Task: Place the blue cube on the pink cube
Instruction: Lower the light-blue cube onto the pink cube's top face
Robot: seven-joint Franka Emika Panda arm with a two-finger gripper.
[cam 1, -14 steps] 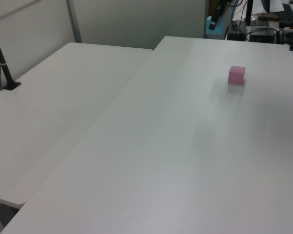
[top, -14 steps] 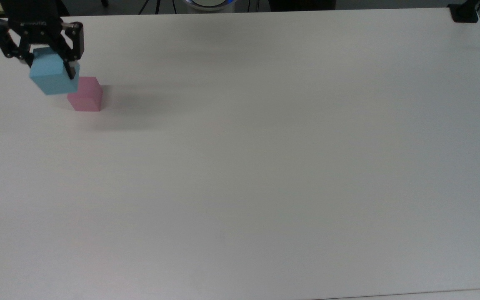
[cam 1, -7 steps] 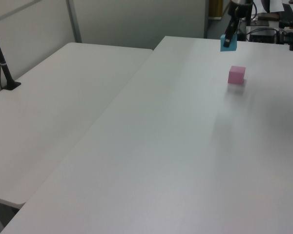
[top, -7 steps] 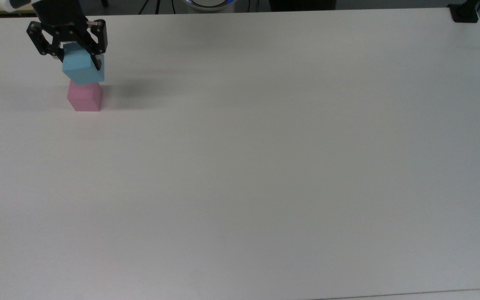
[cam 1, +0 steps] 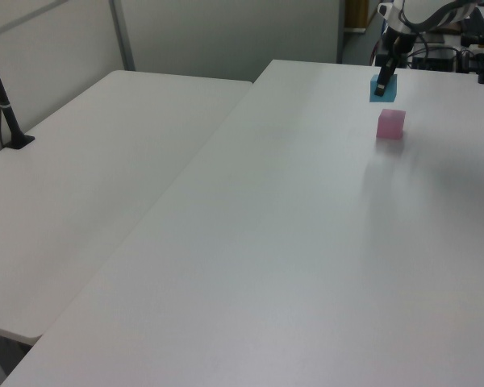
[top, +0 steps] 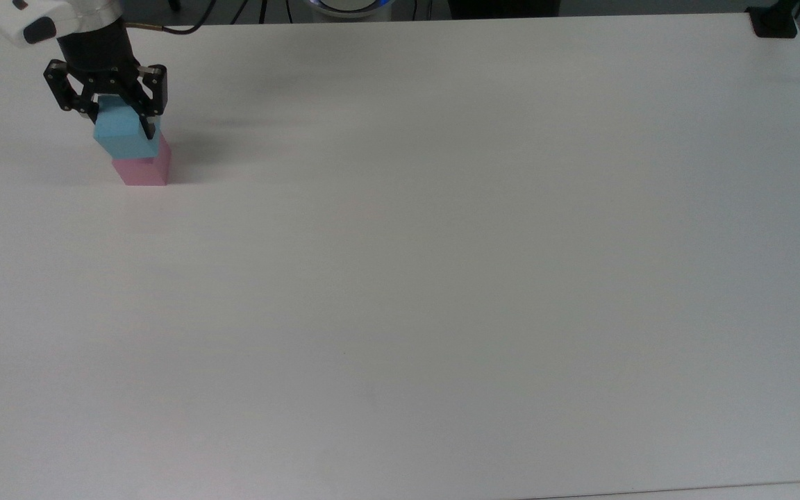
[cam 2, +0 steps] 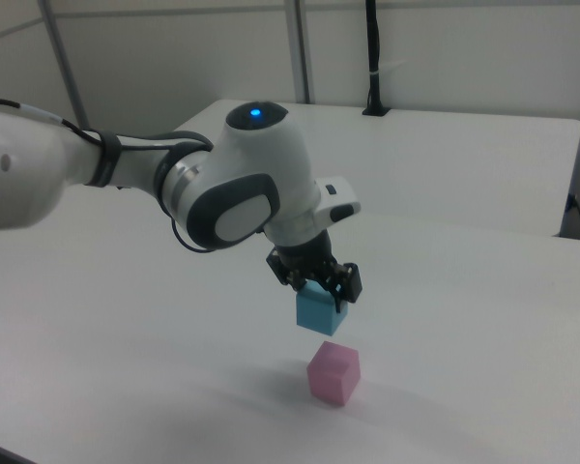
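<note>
— Since half a second ago, what has changed with the blue cube (top: 124, 135)?
— It has come down and drifted slightly toward nine o'clock in the top view, so it now overlaps the upper edge of the pink cube (top: 143, 169) there instead of hanging clear above it.
— Is it resting on the pink one?
— No. The right view shows the blue cube (cam 2: 319, 309) in the air with a gap under it, the pink cube (cam 2: 333, 374) sitting on the surface (cam 2: 464, 319) just below, toward five o'clock. In the left view the blue cube (cam 1: 384, 88) hangs at about eleven o'clock from the pink cube (cam 1: 390, 124).
— And the end effector (top: 117, 119)?
— Its two black fingers are closed against opposite faces of the blue cube, pointing down. The white arm (cam 2: 242, 184) reaches in from the right view's nine o'clock side.
— Anything else around?
— A black post (cam 1: 2, 93) stands on the neighbouring table (cam 1: 89, 161) in the left view.
</note>
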